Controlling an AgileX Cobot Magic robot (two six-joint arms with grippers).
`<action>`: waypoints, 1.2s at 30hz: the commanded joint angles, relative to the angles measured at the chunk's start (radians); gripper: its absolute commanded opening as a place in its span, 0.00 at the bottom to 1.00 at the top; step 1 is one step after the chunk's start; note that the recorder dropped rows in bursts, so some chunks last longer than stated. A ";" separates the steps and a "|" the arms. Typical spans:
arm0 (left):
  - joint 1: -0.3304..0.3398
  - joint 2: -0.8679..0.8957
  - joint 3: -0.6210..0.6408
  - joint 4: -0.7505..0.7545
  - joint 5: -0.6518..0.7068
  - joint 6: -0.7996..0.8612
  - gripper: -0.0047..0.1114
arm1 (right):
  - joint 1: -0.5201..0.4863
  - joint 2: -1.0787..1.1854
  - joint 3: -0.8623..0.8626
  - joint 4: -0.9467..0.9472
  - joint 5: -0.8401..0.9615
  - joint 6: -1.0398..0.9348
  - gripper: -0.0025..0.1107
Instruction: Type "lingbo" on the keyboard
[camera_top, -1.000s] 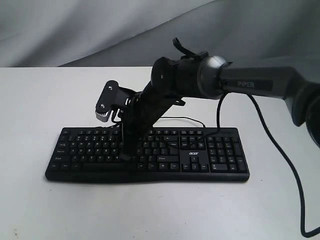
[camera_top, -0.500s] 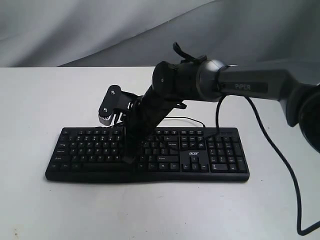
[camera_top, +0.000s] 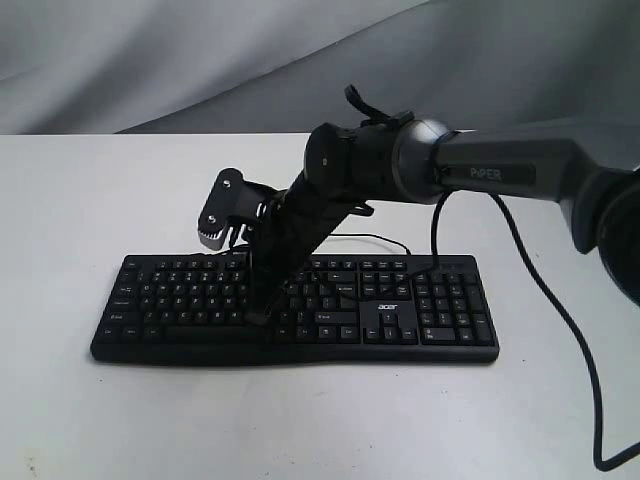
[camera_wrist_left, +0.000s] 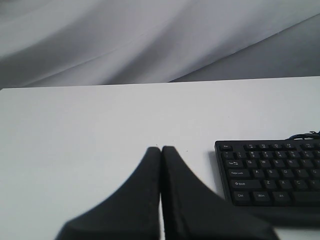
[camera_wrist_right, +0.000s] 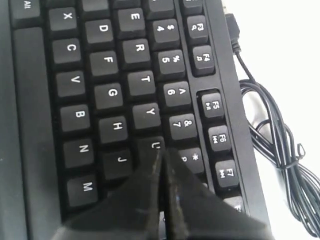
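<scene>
The black keyboard (camera_top: 440, 310) lies across the white table with its acer logo toward the front. My right gripper (camera_top: 258, 318) reaches across from the right and points down into the letter keys left of the middle. Up close, the right gripper (camera_wrist_right: 161, 150) is shut, its tips at the edge of the U key on the keyboard (camera_wrist_right: 100, 90), beside the 8 key. The fingers (camera_wrist_right: 145, 200) hide the keys past U. I cannot tell whether a key is pressed. My left gripper (camera_wrist_left: 161, 148) is shut on nothing over bare table, beside the Esc end of the keyboard (camera_wrist_left: 270, 170).
The keyboard's thin cable (camera_wrist_right: 275, 145) lies bunched on the table behind the function keys. The right arm's own black cable (camera_top: 560, 310) hangs down to the table at the right. Grey cloth (camera_top: 150, 60) backs the table.
The right arm has shifted slightly to the right and the gripper tip has moved a little along the letter keys. The last half second shows almost no motion.
</scene>
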 joint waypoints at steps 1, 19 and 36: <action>0.002 -0.003 0.004 -0.008 -0.005 -0.004 0.04 | -0.007 -0.003 -0.005 -0.022 -0.007 0.013 0.02; 0.002 -0.003 0.004 -0.008 -0.005 -0.004 0.04 | -0.009 0.022 -0.005 -0.015 -0.009 0.016 0.02; 0.002 -0.003 0.004 -0.008 -0.005 -0.004 0.04 | 0.041 -0.040 -0.006 0.006 0.037 0.016 0.02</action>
